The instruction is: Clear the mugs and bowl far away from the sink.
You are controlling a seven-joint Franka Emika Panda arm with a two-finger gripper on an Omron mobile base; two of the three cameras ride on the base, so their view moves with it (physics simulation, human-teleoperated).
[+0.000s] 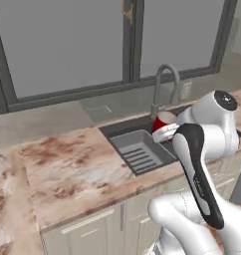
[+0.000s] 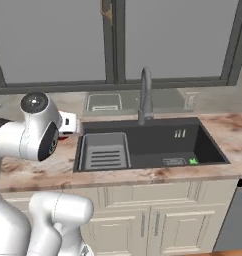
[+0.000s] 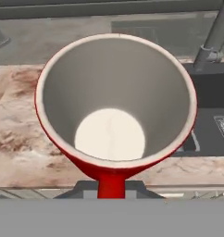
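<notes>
Gripper: the gripper [image 3: 111,185] was pinched on the handle of the red mug [image 3: 116,104], whose pale interior opened toward the hand camera.
Red mug: held clear of the tabletop [image 1: 77,169]; from the left base view it [image 1: 163,124] appeared beside the faucet [image 1: 165,84], partly behind the white arm.
Position of load: in the hand view the mug hung over the marbled tabletop [image 3: 21,139], just beside the sink [image 2: 158,142] edge rather than far from it.
Sink: the dark basin and its grey drainer insert [image 2: 104,152] held no mug or bowl that could be made out.
Teal mug and bowl: could not be located.
Progress: judged early; one mug lifted but not yet set down at a distance, with the second mug and bowl apparently left to move.
</notes>
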